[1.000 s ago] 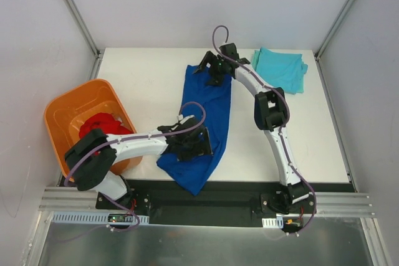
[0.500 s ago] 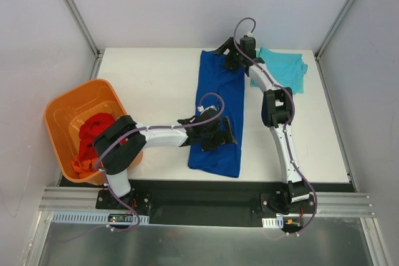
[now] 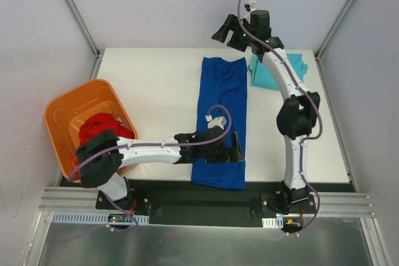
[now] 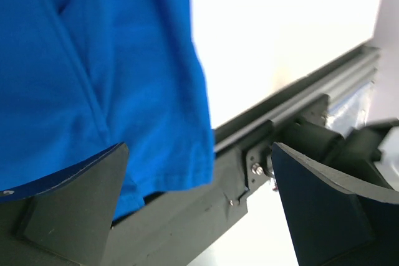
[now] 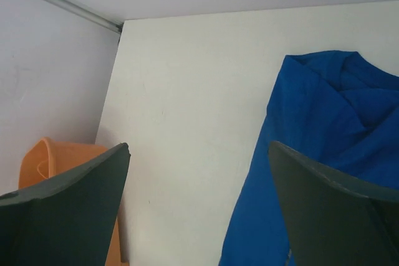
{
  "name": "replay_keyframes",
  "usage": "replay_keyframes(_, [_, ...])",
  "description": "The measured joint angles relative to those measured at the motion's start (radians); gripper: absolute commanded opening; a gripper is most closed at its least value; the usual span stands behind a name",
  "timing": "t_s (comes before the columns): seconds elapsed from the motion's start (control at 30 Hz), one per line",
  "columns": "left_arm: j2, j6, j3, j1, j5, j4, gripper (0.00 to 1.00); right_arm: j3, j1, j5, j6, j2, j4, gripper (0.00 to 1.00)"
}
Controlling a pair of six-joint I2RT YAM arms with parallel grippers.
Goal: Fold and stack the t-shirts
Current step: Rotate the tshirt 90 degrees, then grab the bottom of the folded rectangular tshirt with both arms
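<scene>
The royal blue t-shirt (image 3: 223, 91) lies in a long folded strip down the table's middle, its near hem hanging over the front edge. My left gripper (image 3: 235, 146) is open and empty, low at the strip's near right edge. In the left wrist view the blue cloth (image 4: 93, 60) fills the upper left between the open fingers (image 4: 75, 204). My right gripper (image 3: 227, 37) is open and empty, raised above the strip's far end. It looks down on the blue shirt (image 5: 324, 123). The teal t-shirt (image 3: 294, 71) lies folded at the far right. The red t-shirt (image 3: 96, 128) is bunched in the tub.
The orange tub (image 3: 68, 107) stands at the table's left edge and also shows in the right wrist view (image 5: 50, 160). The black mounting rail (image 4: 187, 216) runs along the front edge under the shirt's hem. White enclosure walls stand on three sides.
The blue shirt was carried to the right and laid straight. My right gripper let go of its far end and rose. My left gripper slid toward the near right edge.
</scene>
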Motion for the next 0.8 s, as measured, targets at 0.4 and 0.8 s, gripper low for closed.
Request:
replay_keyframes(0.4, [-0.454,0.096,-0.135,0.014,-0.192,-0.295,0.99,-1.054,-0.008,0.294,-0.149,-0.956,-0.074,0.97])
replay_keyframes(0.8, [-0.301,0.069,-0.263,0.082,0.039,-0.363,0.52,-1.584,0.179,0.242,-0.041,-1.442,-0.496,0.98])
